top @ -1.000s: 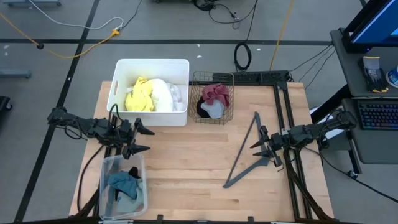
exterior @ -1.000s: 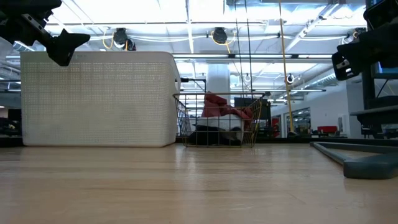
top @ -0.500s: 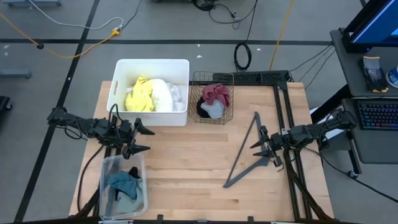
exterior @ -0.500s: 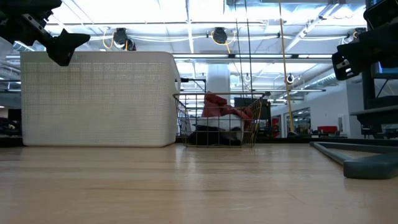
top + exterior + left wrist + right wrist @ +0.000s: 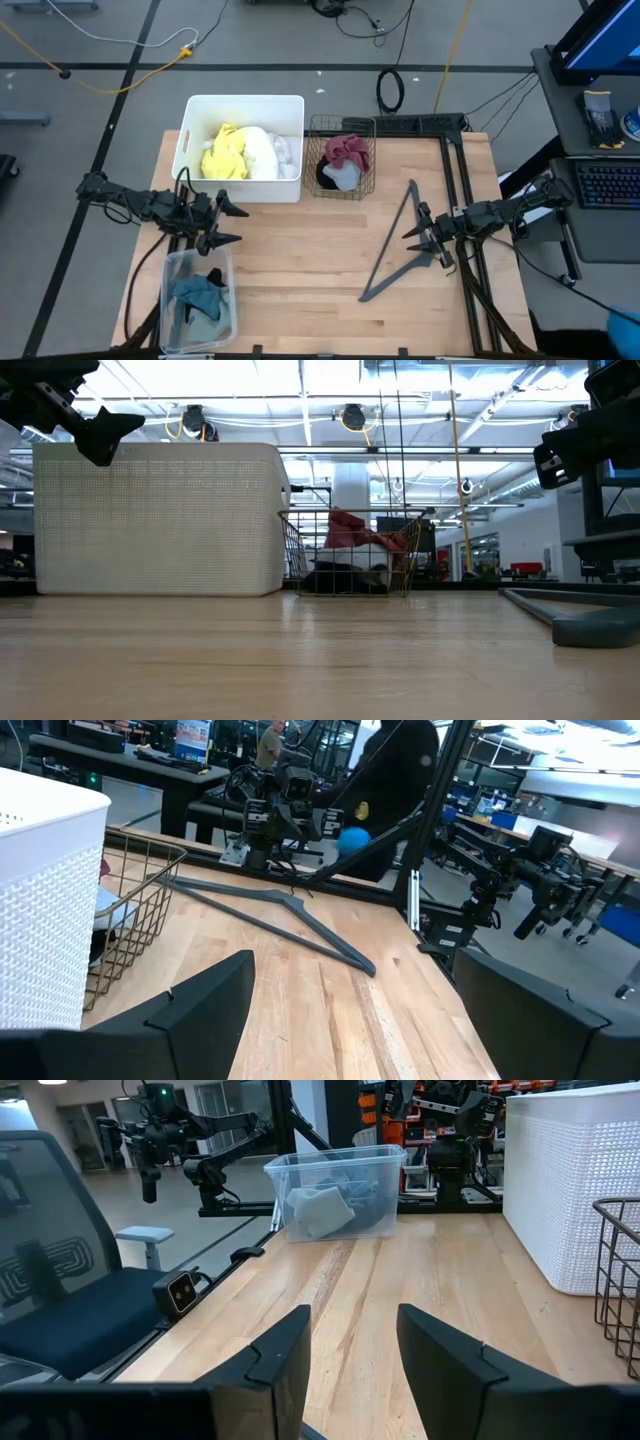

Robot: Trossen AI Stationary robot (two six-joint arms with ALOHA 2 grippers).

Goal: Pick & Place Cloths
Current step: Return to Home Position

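Cloths [image 5: 245, 153] binned; left gripper [image 5: 240, 225] and right gripper [image 5: 407, 226] fingers spread, empty; risk of right clipping hanger [image 5: 387, 240] near counter's [image 5: 300, 260] right edge.

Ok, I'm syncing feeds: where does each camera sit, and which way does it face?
High: above the table, looking straight down; left gripper and right gripper at its sides.
Low: at tabletop height, facing the white bin and basket; arm parts in upper corners.
Left wrist: faces the hanger across the table; own fingers in front.
Right wrist: faces the clear bin; own fingers in front.
Shared: both wrist views catch the white bin.
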